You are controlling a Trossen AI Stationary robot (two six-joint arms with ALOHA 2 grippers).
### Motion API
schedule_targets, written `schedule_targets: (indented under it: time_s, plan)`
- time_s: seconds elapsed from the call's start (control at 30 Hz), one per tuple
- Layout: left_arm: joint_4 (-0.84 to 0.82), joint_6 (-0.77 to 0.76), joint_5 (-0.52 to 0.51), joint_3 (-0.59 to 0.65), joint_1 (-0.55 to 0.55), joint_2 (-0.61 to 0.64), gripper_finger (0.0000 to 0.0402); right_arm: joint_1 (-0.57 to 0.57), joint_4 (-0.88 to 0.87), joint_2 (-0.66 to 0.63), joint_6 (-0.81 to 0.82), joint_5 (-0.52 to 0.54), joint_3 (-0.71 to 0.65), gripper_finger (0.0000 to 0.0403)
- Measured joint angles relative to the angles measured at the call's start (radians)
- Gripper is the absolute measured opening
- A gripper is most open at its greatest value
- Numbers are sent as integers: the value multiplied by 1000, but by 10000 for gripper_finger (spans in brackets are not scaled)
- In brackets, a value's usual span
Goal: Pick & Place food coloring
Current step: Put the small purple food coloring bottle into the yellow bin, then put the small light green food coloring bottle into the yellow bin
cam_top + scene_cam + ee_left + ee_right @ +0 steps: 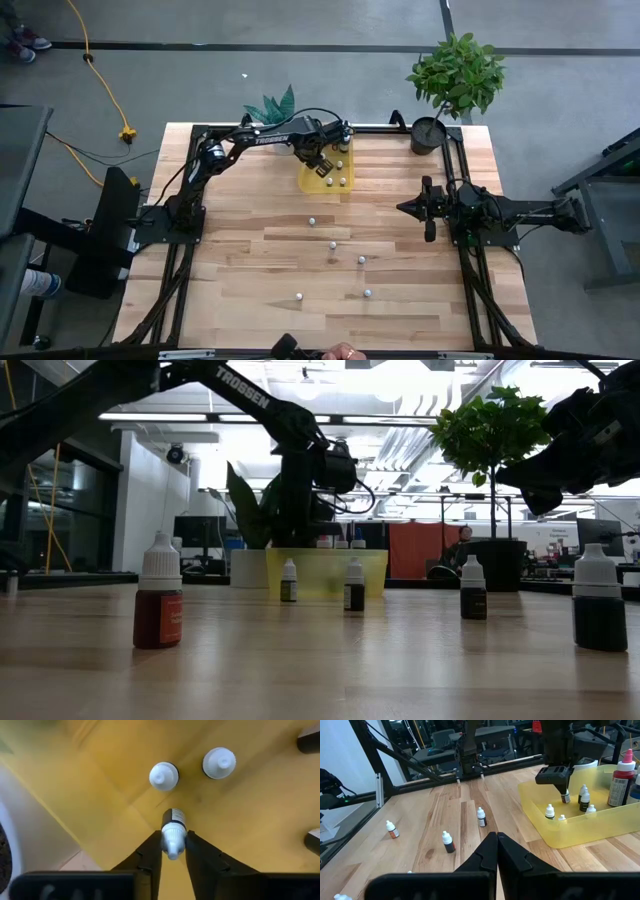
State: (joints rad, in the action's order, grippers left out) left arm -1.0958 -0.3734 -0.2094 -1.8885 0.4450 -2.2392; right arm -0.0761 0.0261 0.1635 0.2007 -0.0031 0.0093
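High view: left gripper [327,157] pinches a small bottle [173,834] over the yellow tray [309,181], upper centre. Right gripper [412,208], pressed together, waits at right; other bottles [333,245] dot the counter [240,290].

I see a translucent yellow tray [318,181] on the pale, wood-grained tabletop [250,280]. The food coloring bottles [158,605] have white caps; the nearest body looks red-brown, others dark. The left arm's black fingers [150,857] flank a white-capped bottle [173,833]. A green plant [457,72] stands in a black pot [428,135].
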Motion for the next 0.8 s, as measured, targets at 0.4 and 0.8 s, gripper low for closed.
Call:
schedule_targets:
  time_s: [0.4, 0.8]
  plan:
    - [-3, 65, -40, -48, 0, -4, 157, 0, 0, 0, 0, 0, 0, 0]
    - [-29, 136, -6, -195, -22, -3, 163, 0, 0, 0, 0, 0, 0, 0]
